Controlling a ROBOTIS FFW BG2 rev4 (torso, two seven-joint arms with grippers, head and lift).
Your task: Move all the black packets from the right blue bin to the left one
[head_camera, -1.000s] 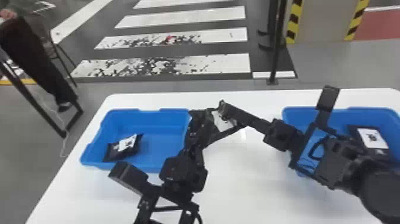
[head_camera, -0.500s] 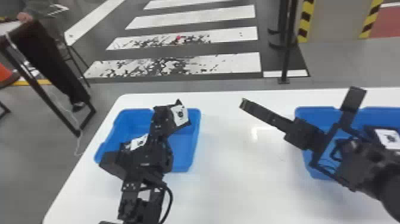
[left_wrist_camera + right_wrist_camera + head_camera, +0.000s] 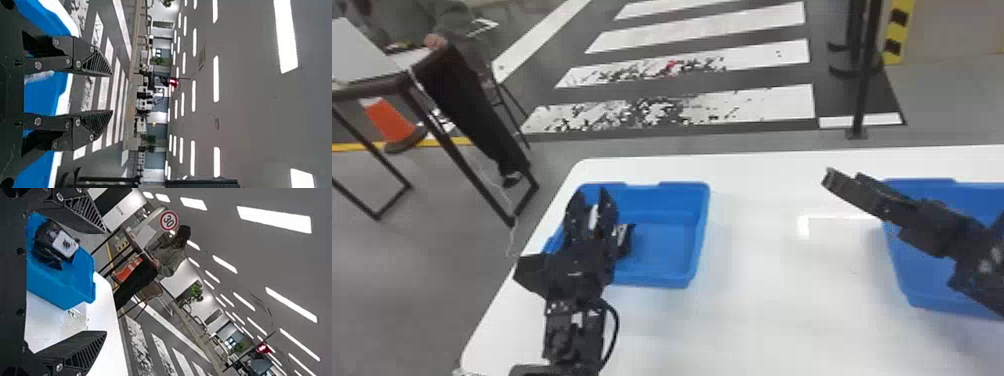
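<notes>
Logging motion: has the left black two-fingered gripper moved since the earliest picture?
Yes, leftward: the gripper went from beside the blue rectangular left bin to over it.

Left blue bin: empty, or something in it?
Not empty. The right wrist view shows at least one black packet with a white label inside the left blue bin; exact count, cannot tell.

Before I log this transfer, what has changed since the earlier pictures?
The left end effector moved left from mid-table to over the left blue bin and let go of its black packet. The right end effector drew back toward the right bin. Both bins stayed put on the table.
</notes>
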